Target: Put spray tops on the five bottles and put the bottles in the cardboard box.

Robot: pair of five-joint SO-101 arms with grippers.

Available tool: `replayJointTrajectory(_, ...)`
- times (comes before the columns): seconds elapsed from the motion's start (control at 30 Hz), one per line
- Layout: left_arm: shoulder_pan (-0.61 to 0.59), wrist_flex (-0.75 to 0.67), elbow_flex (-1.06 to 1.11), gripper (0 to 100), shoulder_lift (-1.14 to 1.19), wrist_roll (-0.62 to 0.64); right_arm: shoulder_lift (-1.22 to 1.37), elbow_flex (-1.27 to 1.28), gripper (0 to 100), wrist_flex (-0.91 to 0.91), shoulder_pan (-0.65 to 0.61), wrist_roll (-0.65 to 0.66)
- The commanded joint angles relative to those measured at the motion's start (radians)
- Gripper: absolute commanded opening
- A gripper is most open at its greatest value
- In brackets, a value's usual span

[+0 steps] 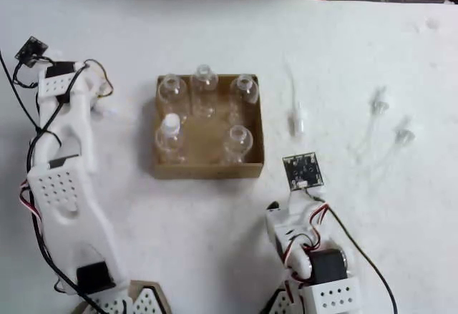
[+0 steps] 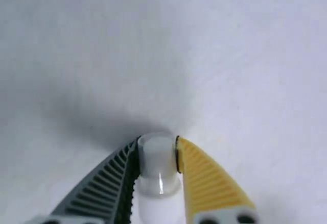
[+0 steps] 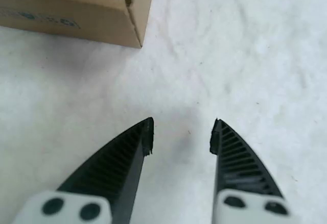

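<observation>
A cardboard box [image 1: 256, 124] in the middle of the table holds several clear bottles. The front-left bottle [image 1: 170, 134] wears a white top; the others, such as the back-middle bottle [image 1: 204, 85], have bare necks. My left gripper [image 2: 157, 145] is shut on a white spray top [image 2: 158, 170] close above the white table, left of the box [image 1: 96, 103]. My right gripper [image 3: 181, 134] stands open with nothing between its fingers, just off the box's front right corner [image 3: 134, 27]. Three loose spray tops [image 1: 295, 117] [image 1: 378, 105] [image 1: 404, 136] lie to the right of the box.
The left arm [image 1: 61, 185] stretches along the table's left side with loose cables. The right arm's base [image 1: 315, 271] sits at the front, its camera board [image 1: 302, 171] beside the box. White table surface [image 1: 358, 49] spreads behind and to the right.
</observation>
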Motion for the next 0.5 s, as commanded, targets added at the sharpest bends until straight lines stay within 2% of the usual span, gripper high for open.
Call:
replayJointTrajectory(0.0,0.002,0.048,-0.051,2,-0.041,0.0,-0.005,0.009,16.3,0.005,0.007,0.011)
replayJointTrajectory(0.27,0.036,0.445,-0.315,2,-0.124,0.005,-0.005,0.009,16.3,0.005,0.007,0.011)
replayJointTrajectory(0.47,0.062,0.605,-0.46,2,-0.128,0.003,-0.005,0.009,16.3,0.005,0.007,0.011)
